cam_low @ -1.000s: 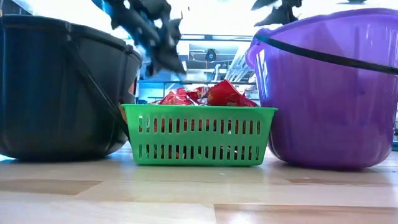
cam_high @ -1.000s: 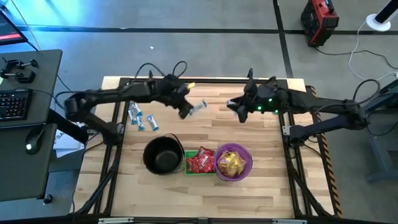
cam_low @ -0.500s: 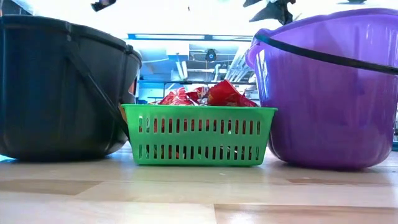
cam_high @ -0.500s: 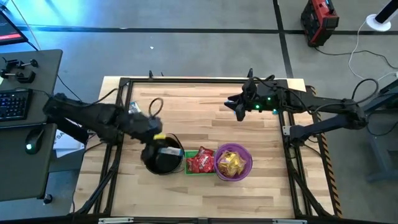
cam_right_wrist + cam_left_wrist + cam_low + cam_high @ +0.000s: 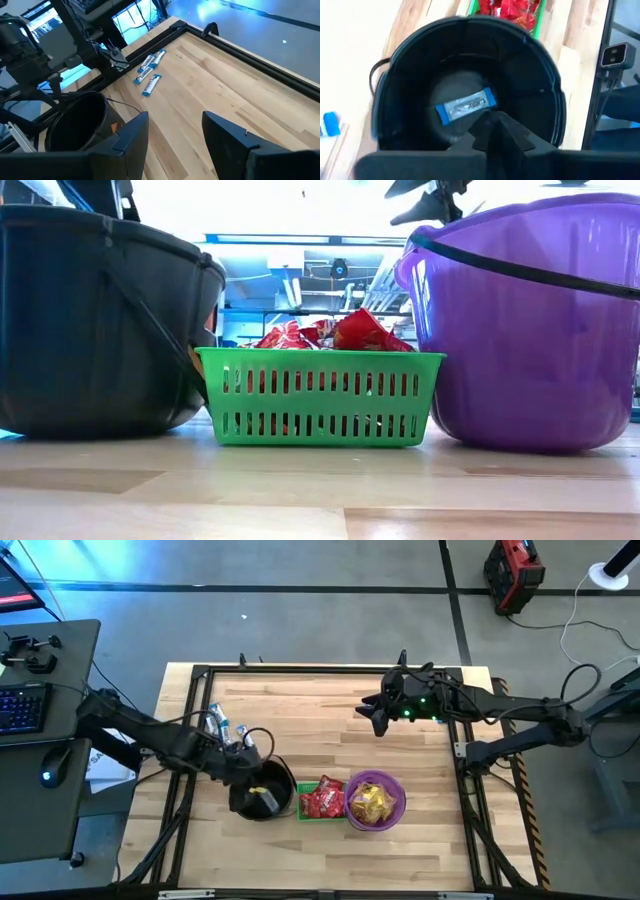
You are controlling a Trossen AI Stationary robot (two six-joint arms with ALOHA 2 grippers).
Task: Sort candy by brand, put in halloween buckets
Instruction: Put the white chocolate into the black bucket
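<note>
Hovering over the black pail point(image 5: 262, 790), the left gripper point(image 5: 492, 131) is showing jaws pressed together, its blue-and-white candy point(image 5: 466, 105) lying inside; withdrawing low risks snagging the rim. The right gripper point(image 5: 175, 132) is waiting spread just right of the middle.

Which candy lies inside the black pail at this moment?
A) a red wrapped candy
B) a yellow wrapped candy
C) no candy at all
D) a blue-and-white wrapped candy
D: the left wrist view looks straight down into the black pail, and one blue-and-white wrapped candy lies on its bottom; the red candies sit in the green basket.
</note>
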